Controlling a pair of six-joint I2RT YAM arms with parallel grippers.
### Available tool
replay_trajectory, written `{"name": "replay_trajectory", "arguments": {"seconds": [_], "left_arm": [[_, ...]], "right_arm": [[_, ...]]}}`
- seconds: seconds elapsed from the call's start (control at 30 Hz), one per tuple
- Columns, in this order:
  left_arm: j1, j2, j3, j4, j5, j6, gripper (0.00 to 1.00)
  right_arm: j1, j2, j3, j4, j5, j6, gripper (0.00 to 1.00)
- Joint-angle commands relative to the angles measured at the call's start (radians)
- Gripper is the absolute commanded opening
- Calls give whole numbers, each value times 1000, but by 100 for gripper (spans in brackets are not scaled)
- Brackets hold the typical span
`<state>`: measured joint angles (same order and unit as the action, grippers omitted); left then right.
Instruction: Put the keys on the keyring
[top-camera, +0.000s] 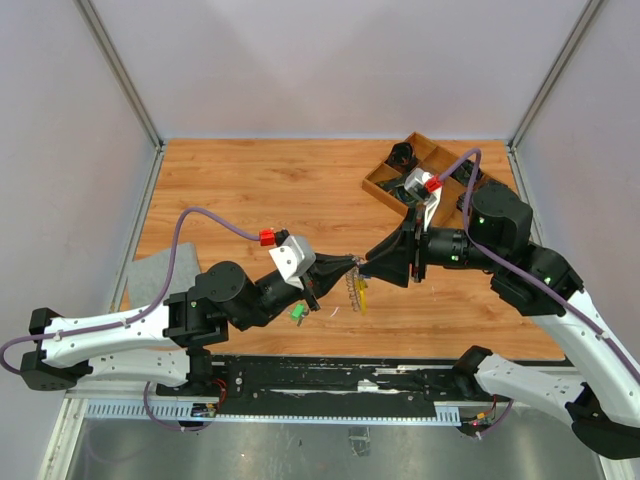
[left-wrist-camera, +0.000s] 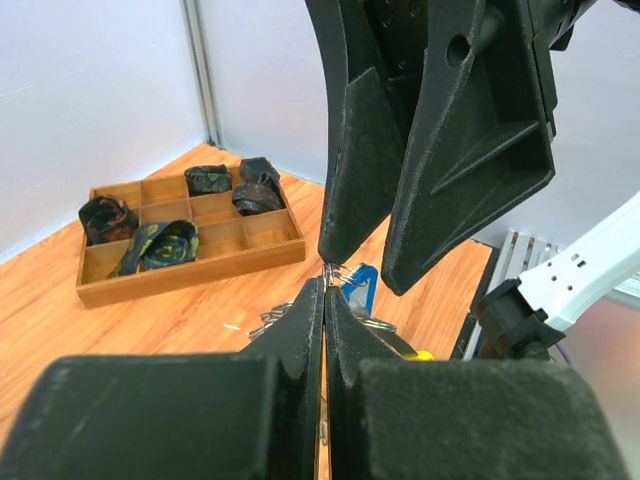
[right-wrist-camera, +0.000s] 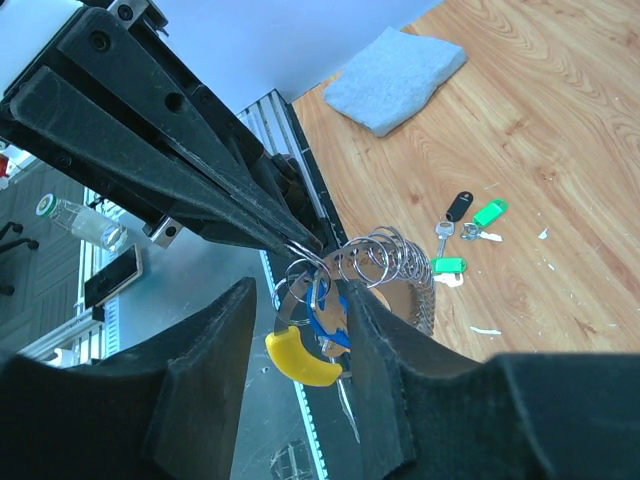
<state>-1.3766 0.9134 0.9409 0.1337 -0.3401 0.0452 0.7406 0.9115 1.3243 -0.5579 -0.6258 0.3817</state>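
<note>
Pinching the keyring, the left end effector is closed; whether the right end effector grips is unclear.

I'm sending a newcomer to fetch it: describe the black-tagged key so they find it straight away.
Find the grey pad on the wooden table. On the bare wood past it, near the raised coiled keyring, lies the black-tagged key. Both keys beside it carry green tags.
</note>
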Motion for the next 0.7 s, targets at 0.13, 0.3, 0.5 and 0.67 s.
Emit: {"name": "replay_trajectory", "arguments": {"seconds": [0.13, 0.3, 0.5, 0.67], "left_arm": [[4, -16, 9, 64, -7, 10, 1], [4, -20, 7, 63, -5, 7, 0], [4, -28, 2, 66, -4, 4, 0], [4, -28, 2, 63, -5, 7, 0]], "right_arm": [[11, -8, -23, -10, -18, -54, 37], [10, -7, -31, -25, -15, -67, 36], [10, -5, -31, -28, -14, -73, 19], [10, -8, -15, -30, 1, -84, 8]]}}
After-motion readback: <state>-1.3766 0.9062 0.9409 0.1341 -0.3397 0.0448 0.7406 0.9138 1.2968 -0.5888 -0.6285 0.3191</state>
